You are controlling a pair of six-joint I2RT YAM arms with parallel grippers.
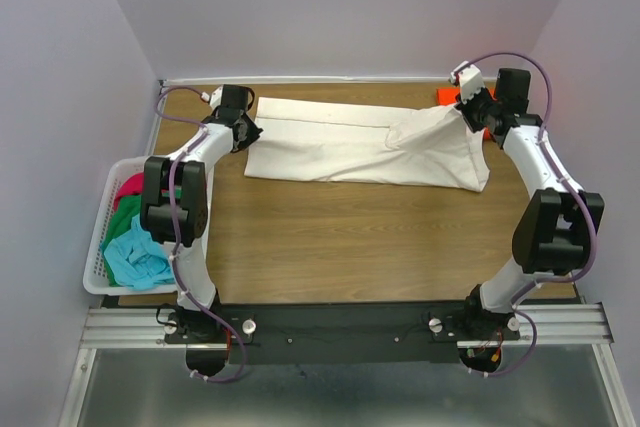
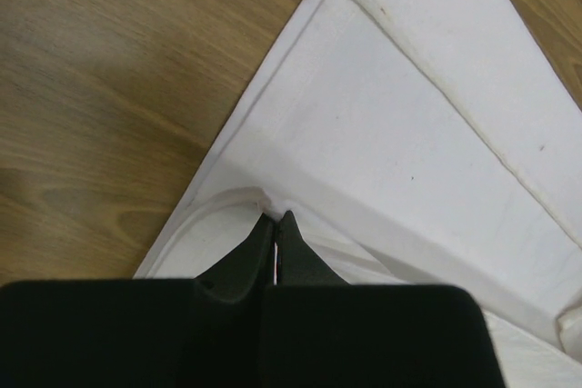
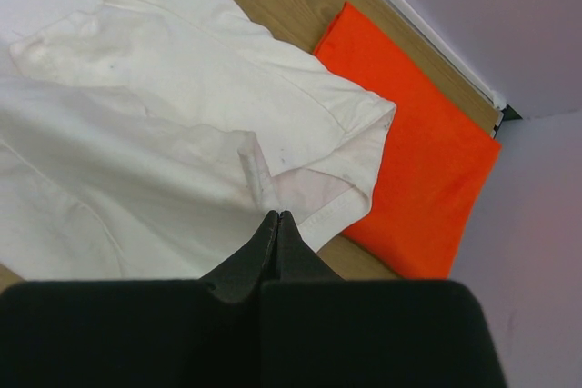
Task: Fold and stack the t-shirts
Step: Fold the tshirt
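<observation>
fingers (image 2: 241, 265) prob. pinch cream shirt (image 1: 350, 147) edges

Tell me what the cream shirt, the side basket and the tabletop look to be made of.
The cream-white t-shirt looks like soft matte cloth, likely cotton: it creases and shows stitched hems. The basket looks like white moulded plastic, judging by its stiff lattice wall. The table is wood or wood-look laminate, smooth with visible grain; which of the two cannot be told.
</observation>
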